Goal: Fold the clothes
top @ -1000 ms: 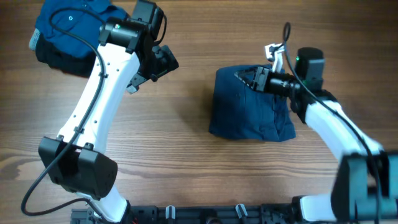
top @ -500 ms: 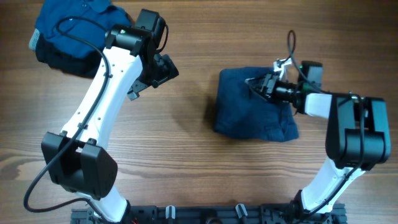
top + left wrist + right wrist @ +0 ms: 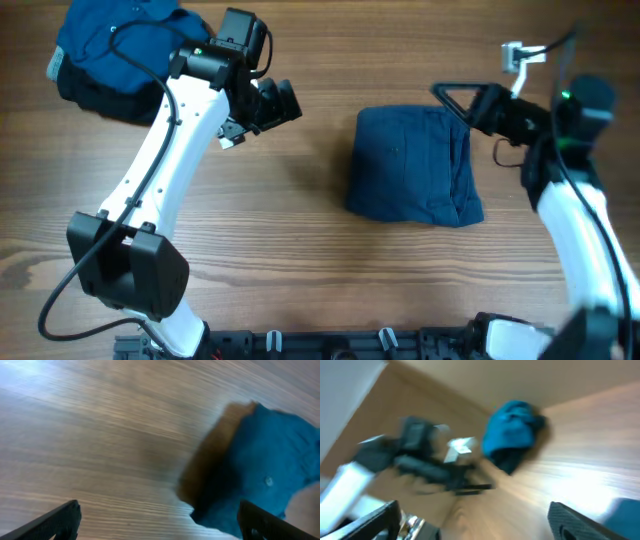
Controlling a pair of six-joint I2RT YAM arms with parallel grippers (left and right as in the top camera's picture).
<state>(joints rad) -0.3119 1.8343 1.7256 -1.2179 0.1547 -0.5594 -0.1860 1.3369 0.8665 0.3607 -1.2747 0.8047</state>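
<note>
A folded dark blue garment (image 3: 412, 178) lies flat on the wooden table (image 3: 300, 230), right of centre. My right gripper (image 3: 452, 100) hangs open high above its top right corner, holding nothing. The right wrist view is blurred; its fingers (image 3: 590, 520) stand wide apart, pointing across the table. My left gripper (image 3: 286, 101) is open to the left of the garment, apart from it. In the left wrist view the garment (image 3: 260, 470) fills the right side, with one finger (image 3: 55, 522) over bare wood. A pile of blue clothes (image 3: 115, 50) sits at the far left corner.
The clothes pile (image 3: 512, 430) and the left arm (image 3: 420, 465) show blurred in the right wrist view. The left arm's white links (image 3: 150, 190) cross the table's left half. A black rail (image 3: 330, 345) runs along the front edge.
My right gripper has opened, let go of the garment and pulled back up and to the right. The garment now lies flat. The left gripper has shifted slightly right.
</note>
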